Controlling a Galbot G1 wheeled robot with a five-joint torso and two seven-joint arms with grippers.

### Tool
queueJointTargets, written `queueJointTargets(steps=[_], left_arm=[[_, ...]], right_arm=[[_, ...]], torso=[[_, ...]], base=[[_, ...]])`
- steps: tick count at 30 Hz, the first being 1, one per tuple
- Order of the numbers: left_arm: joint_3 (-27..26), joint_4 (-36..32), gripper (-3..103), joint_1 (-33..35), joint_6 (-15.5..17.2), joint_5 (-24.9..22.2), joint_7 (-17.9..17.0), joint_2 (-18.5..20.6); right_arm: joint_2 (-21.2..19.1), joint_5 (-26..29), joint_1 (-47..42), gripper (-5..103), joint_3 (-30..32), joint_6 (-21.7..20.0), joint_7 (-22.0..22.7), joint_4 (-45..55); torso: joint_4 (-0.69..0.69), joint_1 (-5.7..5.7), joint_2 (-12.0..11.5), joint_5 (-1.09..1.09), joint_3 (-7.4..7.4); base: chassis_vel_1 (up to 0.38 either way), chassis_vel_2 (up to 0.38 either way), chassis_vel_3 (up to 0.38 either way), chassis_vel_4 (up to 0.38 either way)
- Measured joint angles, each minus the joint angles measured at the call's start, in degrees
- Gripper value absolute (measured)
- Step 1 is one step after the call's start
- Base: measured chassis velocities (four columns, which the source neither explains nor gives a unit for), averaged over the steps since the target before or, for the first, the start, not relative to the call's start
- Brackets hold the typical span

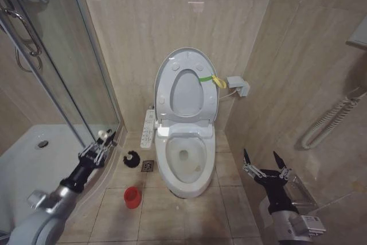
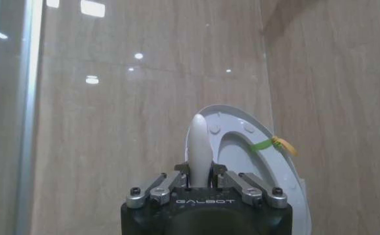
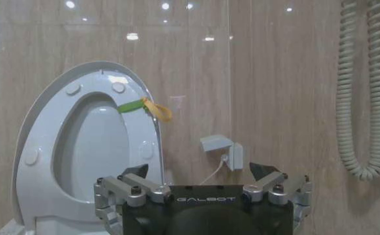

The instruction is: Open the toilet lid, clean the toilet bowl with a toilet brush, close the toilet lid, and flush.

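The toilet lid [image 1: 184, 57] stands raised against the back wall with the seat ring, a yellow-green band on its right edge; it also appears in the wrist views as the toilet lid [image 2: 276, 164] and the toilet lid [image 3: 54, 104]. The toilet bowl [image 1: 167, 167] lies uncovered below it. My left gripper [image 1: 105, 143] is shut on the toilet brush's white handle [image 2: 199, 144], left of the bowl. The brush's dark head [image 1: 133, 159] hangs just above the floor. Its red holder [image 1: 132, 197] stands on the tiles nearby. My right gripper [image 1: 264, 160] is open to the right of the bowl, its fingers [image 3: 135, 171] spread.
A glass shower door [image 1: 69, 73] and white shower tray [image 1: 34, 159] bound the left side. A control panel [image 1: 148, 128] and a floor drain [image 1: 148, 166] sit left of the toilet. A wall box [image 1: 238, 86] and coiled hose [image 1: 327, 124] hang on the right.
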Motion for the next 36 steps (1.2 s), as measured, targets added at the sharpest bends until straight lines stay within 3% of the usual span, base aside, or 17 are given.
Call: queueJointTargets(steps=[13,15,23,29,36], left_arm=[[9.9,5.2,20,-10.0,1.3,-4.2,0.1,6.0],[13.7,6.0,20,-14.0,1.7,-5.2,0.3,7.9],[20.4,9.0,20,-23.8,2.2,-7.5,0.7,10.5],[27.1,11.4,20,-30.3,2.6,-8.5,0.8,10.8],[37.9,16.8,20,-39.6,2.7,-8.8,1.0,8.2]], right_arm=[[0.0,0.0,0.0,100,0.0,0.0,0.0,0.0],[0.0,0.0,0.0,100,0.0,0.0,0.0,0.0],[0.0,0.0,0.0,100,0.0,0.0,0.0,0.0],[0.0,0.0,0.0,100,0.0,0.0,0.0,0.0],[0.0,0.0,0.0,100,0.0,0.0,0.0,0.0]], torso=[[0.01,0.00,0.0,0.01,0.00],[0.01,0.00,0.0,0.02,-0.01],[0.00,0.00,0.0,0.02,-0.01],[0.01,-0.01,0.0,0.02,-0.01],[0.01,-0.01,0.0,0.02,-0.01]], base=[[0.000,0.000,0.000,0.000],[0.000,0.000,0.000,0.000],[0.000,0.000,0.000,0.000],[0.000,0.000,0.000,0.000],[0.000,0.000,0.000,0.000]])
